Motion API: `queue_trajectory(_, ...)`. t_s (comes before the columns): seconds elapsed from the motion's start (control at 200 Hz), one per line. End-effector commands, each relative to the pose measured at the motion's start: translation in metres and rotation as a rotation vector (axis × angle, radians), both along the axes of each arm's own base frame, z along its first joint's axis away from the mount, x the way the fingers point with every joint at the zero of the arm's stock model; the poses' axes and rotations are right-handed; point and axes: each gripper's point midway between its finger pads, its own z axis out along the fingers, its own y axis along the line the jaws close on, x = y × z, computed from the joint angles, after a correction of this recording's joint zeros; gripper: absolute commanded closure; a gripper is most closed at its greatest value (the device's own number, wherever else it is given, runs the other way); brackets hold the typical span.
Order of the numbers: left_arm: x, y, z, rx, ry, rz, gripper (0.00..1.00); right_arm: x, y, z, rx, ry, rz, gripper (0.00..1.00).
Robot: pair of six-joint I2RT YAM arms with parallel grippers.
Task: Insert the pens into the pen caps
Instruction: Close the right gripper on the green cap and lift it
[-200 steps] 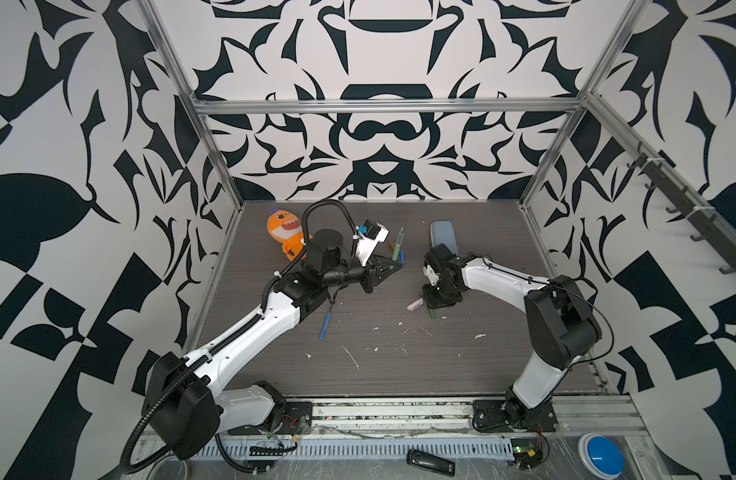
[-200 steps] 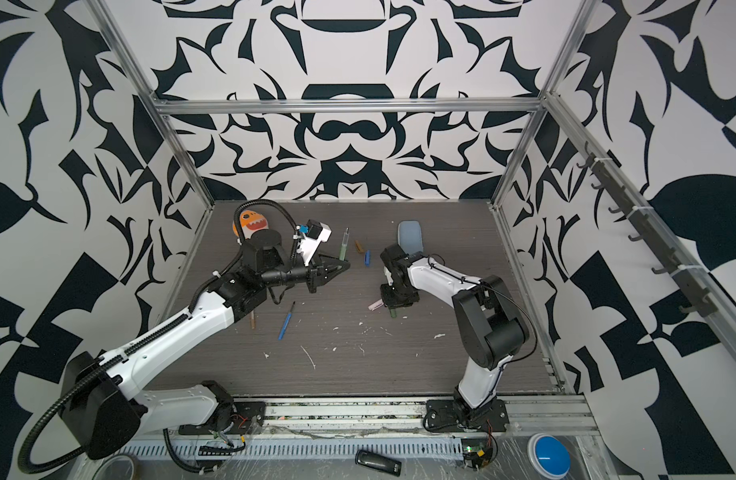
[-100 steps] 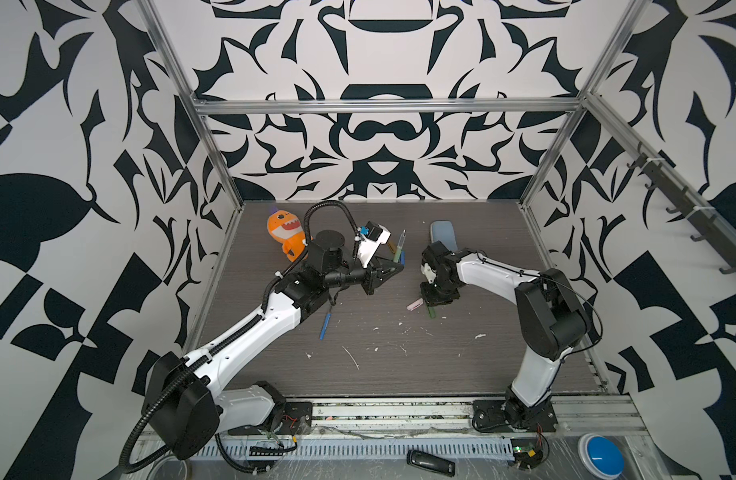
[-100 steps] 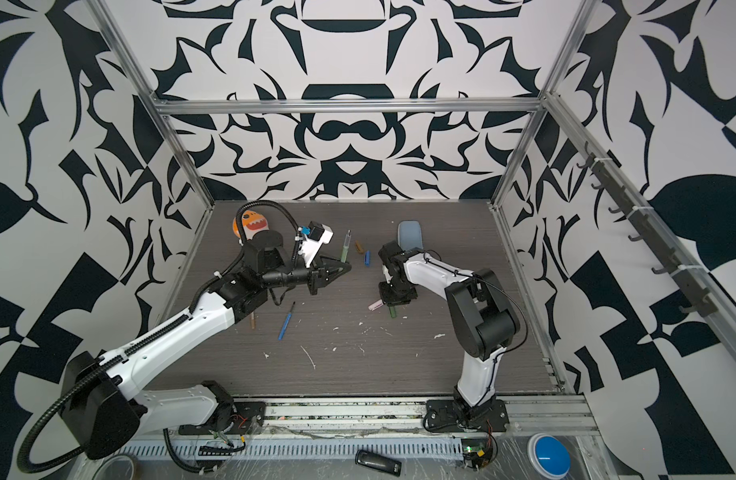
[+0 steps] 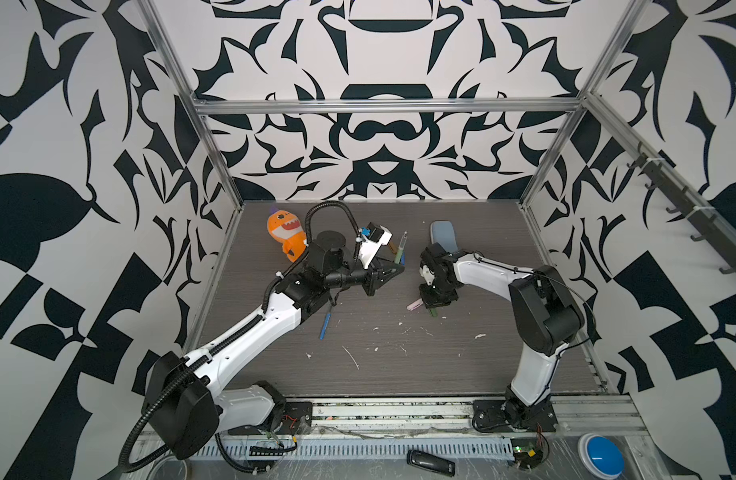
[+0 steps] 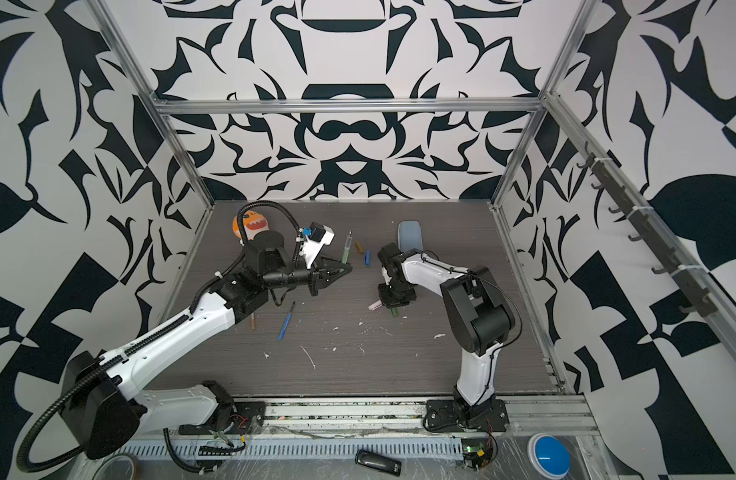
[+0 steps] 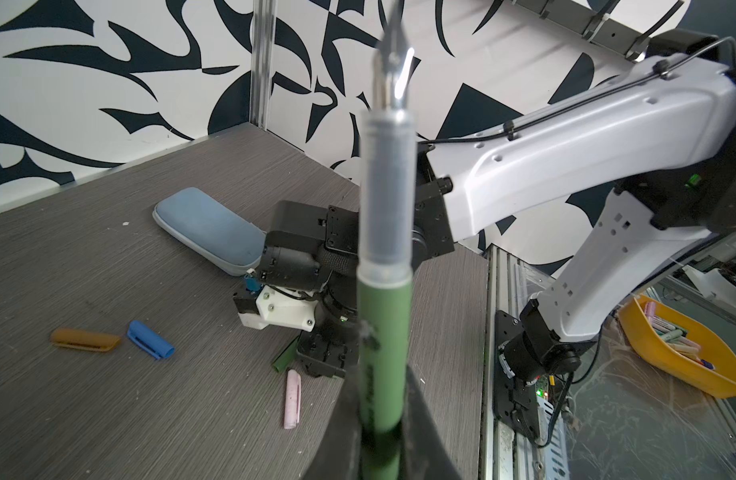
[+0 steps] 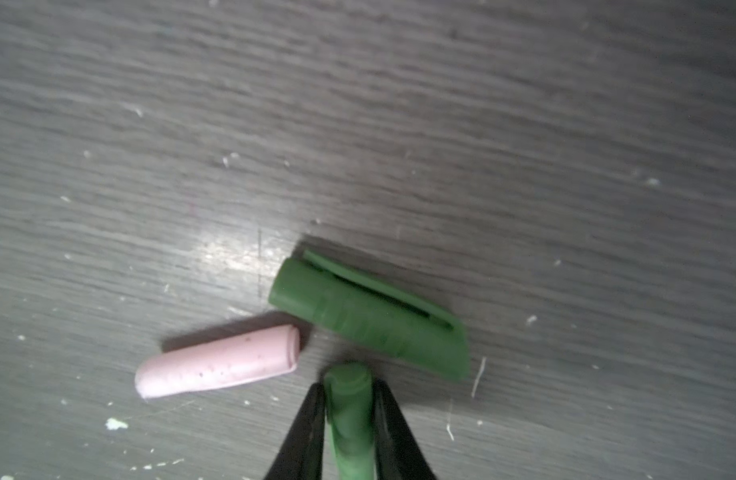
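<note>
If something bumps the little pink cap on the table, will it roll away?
Probably a little. The pink cap is a round tube lying on its side on the flat table, so a nudge would likely roll it. It looks like small plastic, so it is probably light and stiff. Its surface looks smooth, so it may be slippery.

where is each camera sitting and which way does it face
Top views: high at the front, looking down over the grey wood-grain table; both arms, left gripper and right gripper show.
Left wrist: behind the left gripper, looking past the dark green plastic pen it grips toward the right arm.
Right wrist: over the right gripper, facing down at the table; its jaws pinch a short green plastic cap.
Shared: both wrist views show the pale pink plastic cap.
</note>
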Motion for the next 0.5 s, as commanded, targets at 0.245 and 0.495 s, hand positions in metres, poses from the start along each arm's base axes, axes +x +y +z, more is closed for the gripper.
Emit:
queue_trajectory(0.245, -0.004, -0.003, 0.009, -0.004, -0.018, -0.026, 1.0, 0.001, 0.001, 0.006, 0.018, -0.012, -0.027, 0.87)
queue_trajectory(0.495, -0.003, -0.003, 0.008, -0.002, -0.019, -0.021, 1.0, 0.005, 0.005, 0.037, 0.084, -0.089, -0.069, 0.88)
